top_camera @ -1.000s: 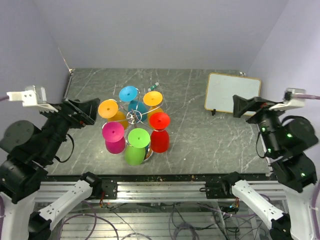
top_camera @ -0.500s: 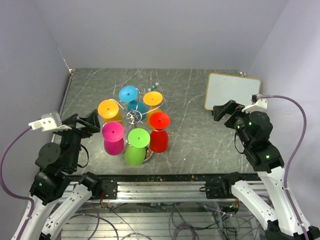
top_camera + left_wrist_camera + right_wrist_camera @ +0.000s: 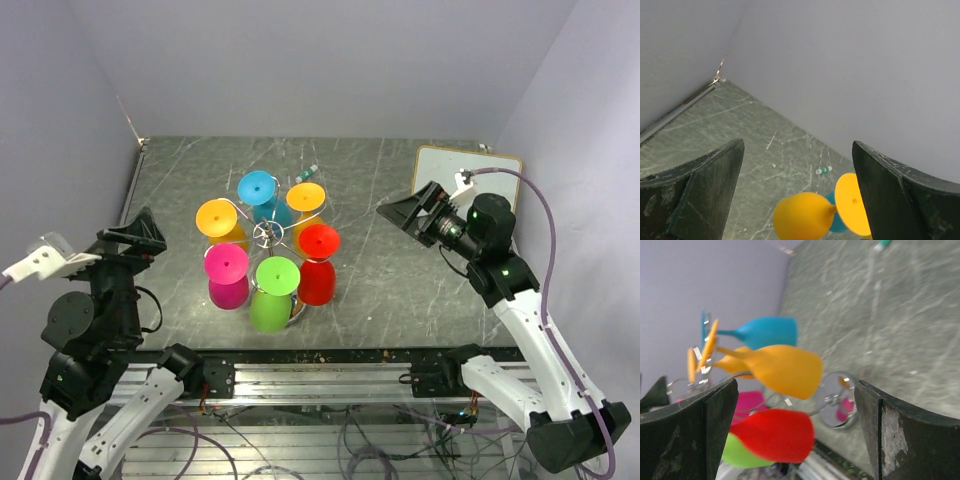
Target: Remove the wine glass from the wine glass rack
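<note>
Hanging on the wine glass rack (image 3: pixel 266 233), 6 wine glasses (image 3: pixel 319 241); left tool (image 3: pixel 138 232), right tool (image 3: pixel 402 211) both apart

Premises: robotics laboratory test cell; plain lilac partition walls (image 3: pixel 320 60) enclose a grey marbled table (image 3: pixel 400 290) from 9 through 12 to 3 o'clock; aluminium extrusion rail (image 3: pixel 320 378) at 6 o'clock, loose cabling (image 3: pixel 375 432) beneath; small whiteboard (image 3: pixel 460 185) at 2 o'clock.
</note>
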